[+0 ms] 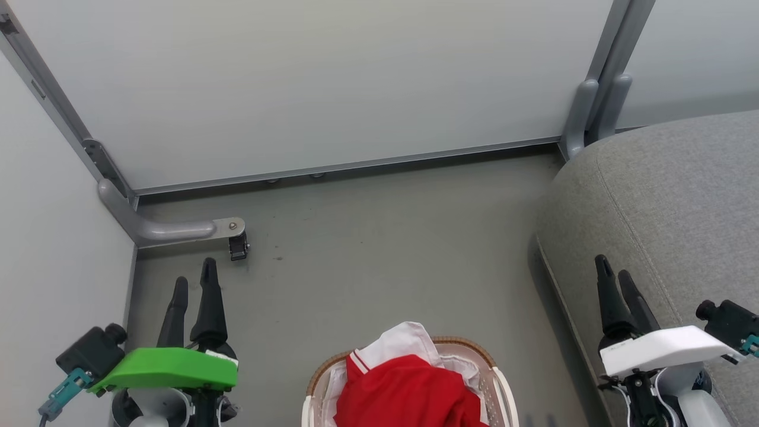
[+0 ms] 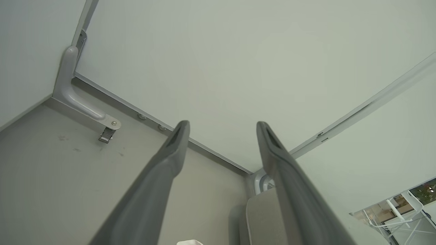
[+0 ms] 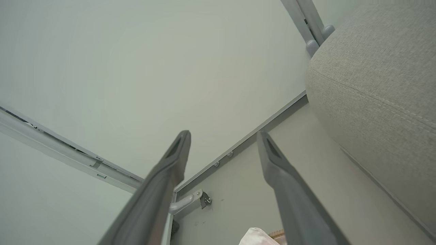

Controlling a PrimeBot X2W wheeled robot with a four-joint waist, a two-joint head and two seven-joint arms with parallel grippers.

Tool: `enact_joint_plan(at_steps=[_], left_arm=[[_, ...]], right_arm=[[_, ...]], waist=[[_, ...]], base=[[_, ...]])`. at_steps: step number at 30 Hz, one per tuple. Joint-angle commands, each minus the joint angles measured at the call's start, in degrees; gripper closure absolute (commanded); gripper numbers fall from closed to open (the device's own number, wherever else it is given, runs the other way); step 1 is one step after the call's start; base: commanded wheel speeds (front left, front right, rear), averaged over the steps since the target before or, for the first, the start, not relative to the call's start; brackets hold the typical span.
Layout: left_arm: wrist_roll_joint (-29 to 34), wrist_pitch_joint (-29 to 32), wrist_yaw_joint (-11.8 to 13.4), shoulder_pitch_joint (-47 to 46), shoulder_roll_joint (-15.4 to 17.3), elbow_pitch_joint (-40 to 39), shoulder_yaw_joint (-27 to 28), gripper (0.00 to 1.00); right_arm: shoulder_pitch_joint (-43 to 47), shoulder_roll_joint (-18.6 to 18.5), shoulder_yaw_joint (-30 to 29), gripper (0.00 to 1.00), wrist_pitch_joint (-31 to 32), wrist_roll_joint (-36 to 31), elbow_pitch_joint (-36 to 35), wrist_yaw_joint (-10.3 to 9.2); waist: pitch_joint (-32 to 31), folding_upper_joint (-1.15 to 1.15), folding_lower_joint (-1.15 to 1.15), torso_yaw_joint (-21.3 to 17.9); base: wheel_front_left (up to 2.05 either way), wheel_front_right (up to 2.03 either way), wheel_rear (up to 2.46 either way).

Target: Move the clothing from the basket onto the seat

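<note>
The red shirts lie heaped in the basket and rise above its woven rim. A white striped collar sits on top at the basket's far side, with the white liner cloth showing beside it. None of the clothing is on the seat, which stands to the right of the basket and beyond it. The task therefore looks to be at its start, and the step in hand is the first reach into the basket.

To do that well, I would come down on the heap from above with the fingers spread. Aim for the thick red middle, not the collar edge or the liner. Close deep enough to catch a full fold, then lift straight up until the cloth clears the rim, so that the light basket is not dragged or tipped.

The left gripper hangs left of the basket and somewhat beyond it, over bare floor. Its fingers are apart and hold nothing. The right gripper hangs right of the basket, close against the seat's edge, and is likewise spread and empty. The shirts lie between the two grippers, well apart from both and nearer the robot than either pair of fingertips. Either arm would have to draw back and inward to reach them. The right one looks better placed for the carry.
</note>
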Motion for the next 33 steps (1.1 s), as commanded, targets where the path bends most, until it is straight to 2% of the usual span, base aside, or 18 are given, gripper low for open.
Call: enact_joint_plan(at_steps=[1, 8, 16, 33], left_arm=[[2.7, -0.6, 0.3, 0.2, 0.4, -0.8, -0.4, 0.0], [10.6, -1.7, 0.5, 0.8, 0.4, -0.2, -1.8, 0.0], [16.1, -3.0, 1.1, 1.6, 0.4, 0.6, -2.5, 0.0], [24.5, -5.2, 0.8, 2.5, 0.5, 2.8, -3.6, 0.0]], right_arm=[[-0.7, -0.4, 0.3, 0.0, -0.7, -2.5, -0.4, 0.02], [-0.9, -0.5, 0.9, 0.0, -1.8, -9.3, -0.6, 0.02], [-0.9, -0.5, 2.3, 0.0, -3.1, -17.8, -1.3, 0.02], [-0.3, -0.6, 3.6, 0.0, -5.4, -28.7, 0.5, 0.02]], waist=[[0.0, 0.0, 0.0, 0.0], [0.1, 0.0, 0.0, 0.1], [0.2, 0.0, 0.0, 0.2], [0.4, 0.0, 0.0, 0.5]], base=[[0.0, 0.0, 0.0], [0.0, 0.0, 0.0], [0.0, 0.0, 0.0], [0.0, 0.0, 0.0]])
